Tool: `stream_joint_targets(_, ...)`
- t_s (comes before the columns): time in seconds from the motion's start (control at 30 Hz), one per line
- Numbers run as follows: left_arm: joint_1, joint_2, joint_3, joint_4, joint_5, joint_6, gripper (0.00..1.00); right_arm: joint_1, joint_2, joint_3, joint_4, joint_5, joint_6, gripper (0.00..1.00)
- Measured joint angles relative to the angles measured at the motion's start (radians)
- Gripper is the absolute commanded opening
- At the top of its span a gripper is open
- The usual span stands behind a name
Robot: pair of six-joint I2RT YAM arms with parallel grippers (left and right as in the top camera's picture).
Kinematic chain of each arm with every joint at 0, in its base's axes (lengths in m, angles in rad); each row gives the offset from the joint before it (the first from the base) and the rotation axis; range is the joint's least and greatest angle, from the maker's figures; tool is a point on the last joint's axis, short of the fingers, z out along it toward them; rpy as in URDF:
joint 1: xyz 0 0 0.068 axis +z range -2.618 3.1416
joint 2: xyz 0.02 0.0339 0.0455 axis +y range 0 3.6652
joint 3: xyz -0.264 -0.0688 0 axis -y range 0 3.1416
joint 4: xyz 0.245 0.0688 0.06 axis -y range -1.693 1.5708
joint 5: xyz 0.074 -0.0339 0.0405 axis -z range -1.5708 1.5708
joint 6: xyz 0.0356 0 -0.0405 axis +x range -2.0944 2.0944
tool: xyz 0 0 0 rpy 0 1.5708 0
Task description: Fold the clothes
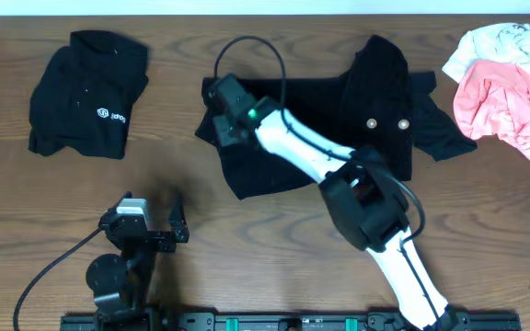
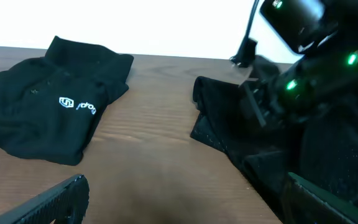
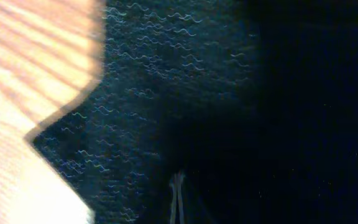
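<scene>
Lying crumpled under the right tool [image 1: 219, 118] and stretching away to its right: the speckled black garment [image 1: 385, 87], showing two pale round buttons. Pressing that tool, fingers together, down onto the garment's left end; not possible to tell whether pinching cloth or only touching it.

Sitting well to the left of that tool, and beyond the left tool [image 1: 155, 221]: the black garment with the white logo [image 1: 86, 97], bundled into a rough square. Heaping up far to the right of both tools, at the far corner: the pink garment [image 1: 509, 106], with the white garment [image 1: 504, 46] just behind and touching it.

Holding the left tool near the front edge, fingers wide apart, gripping nothing, apart from all the cloth.

Carrying everything on a brown wood-grain surface [image 1: 274, 239]. Showing a black rail [image 1: 293, 322] with green marks along the near edge. Glowing plain white past the far edge in the left wrist view, giving nothing more of the room.
</scene>
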Motion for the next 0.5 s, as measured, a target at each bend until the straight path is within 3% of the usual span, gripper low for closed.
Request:
stream_joint_targets(0.27, 0.000, 0.000, 0.000, 0.000, 0.000, 0.000, 0.98, -0.164, -0.125, 0.127, -0.338, 0.110, -0.034, 0.01)
stream_joint_targets(0.5, 0.000, 0.000, 0.000, 0.000, 0.000, 0.000, 0.98, -0.507, -0.298, 0.157, -0.674, 0.158, -0.045, 0.10)
